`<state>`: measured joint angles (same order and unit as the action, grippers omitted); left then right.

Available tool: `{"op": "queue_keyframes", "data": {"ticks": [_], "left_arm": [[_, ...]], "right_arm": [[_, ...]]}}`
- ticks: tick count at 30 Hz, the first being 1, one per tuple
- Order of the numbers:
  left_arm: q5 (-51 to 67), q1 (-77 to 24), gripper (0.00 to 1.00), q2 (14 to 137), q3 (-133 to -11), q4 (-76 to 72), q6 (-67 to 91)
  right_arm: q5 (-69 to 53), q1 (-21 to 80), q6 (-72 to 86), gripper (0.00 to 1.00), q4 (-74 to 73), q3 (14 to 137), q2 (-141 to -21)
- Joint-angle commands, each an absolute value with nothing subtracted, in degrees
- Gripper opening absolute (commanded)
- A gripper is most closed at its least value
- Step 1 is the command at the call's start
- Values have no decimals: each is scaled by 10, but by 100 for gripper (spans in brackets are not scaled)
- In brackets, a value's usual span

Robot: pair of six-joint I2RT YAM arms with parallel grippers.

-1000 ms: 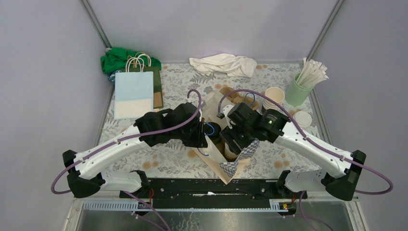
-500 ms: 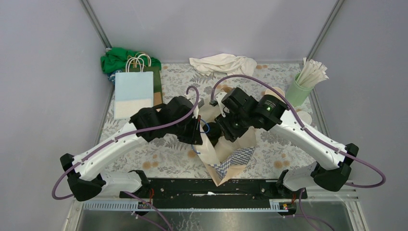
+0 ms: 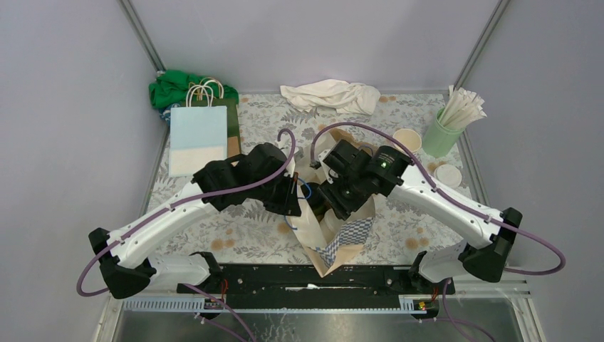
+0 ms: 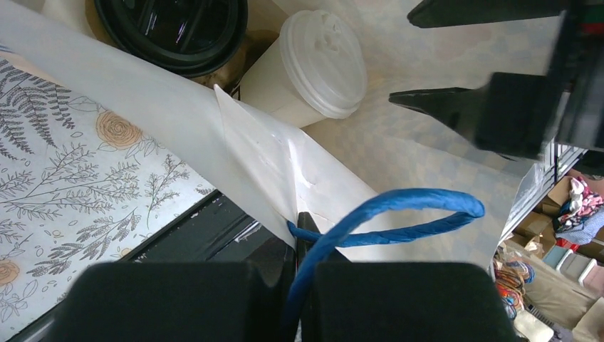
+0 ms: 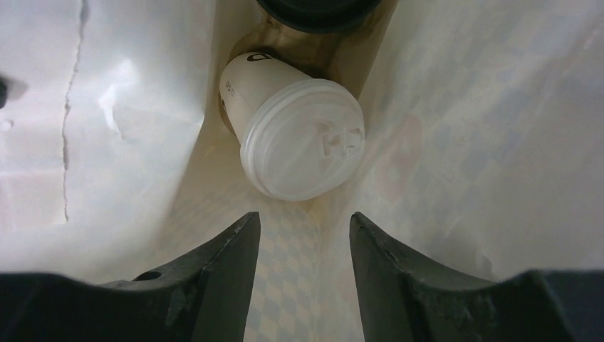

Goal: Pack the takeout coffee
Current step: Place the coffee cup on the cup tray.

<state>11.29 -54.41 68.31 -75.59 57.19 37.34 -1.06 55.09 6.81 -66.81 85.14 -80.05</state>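
A takeout coffee cup [image 5: 299, 139], cream with a round white lid, stands inside the open paper bag [image 3: 343, 239], beside a black-lidded cup [image 4: 171, 28]. The white-lidded cup [image 4: 324, 60] also shows in the left wrist view. My right gripper [image 5: 303, 215] hangs open just above it inside the bag, with nothing between its fingers [image 4: 456, 107]. My left gripper [image 4: 306, 228] is shut on the bag's left rim, where the blue handle [image 4: 406, 210] loops out. From above, the left gripper [image 3: 293, 203] is at the bag's left rim and the right gripper [image 3: 324, 203] is over the bag's mouth.
An open cream cup [image 3: 406, 139] and loose white lids [image 3: 449, 174] sit at the right, by the mint-green tumbler of straws [image 3: 441, 135]. A white cloth [image 3: 331, 95] lies at the back. A light blue bag [image 3: 198, 139] and green cloth [image 3: 174, 85] are at the back left.
My right gripper has moved only a little. The bag and my left gripper have shifted slightly to the left.
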Motion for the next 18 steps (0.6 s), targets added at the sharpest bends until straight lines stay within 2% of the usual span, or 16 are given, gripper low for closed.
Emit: {"op": "queue_keyframes", "data": {"ticks": [1,6,8,13,17,18], "left_arm": [[133,-542,0,684,-766,579,352],[144,-539,0,676,-760,588,349],[149,-535,1,677,-762,597,350],[165,-522,7,699,-792,627,354],[164,-519,7,697,-784,626,361],[164,-517,7,695,-780,623,362]], "right_arm": [[-36,545,83,57,-648,845,-827],[-50,543,81,57,-646,859,-863],[-52,543,79,60,-645,858,-868],[-63,537,96,85,-653,850,-875],[-119,486,90,99,-628,819,-860],[-126,478,87,100,-623,814,-860]]}}
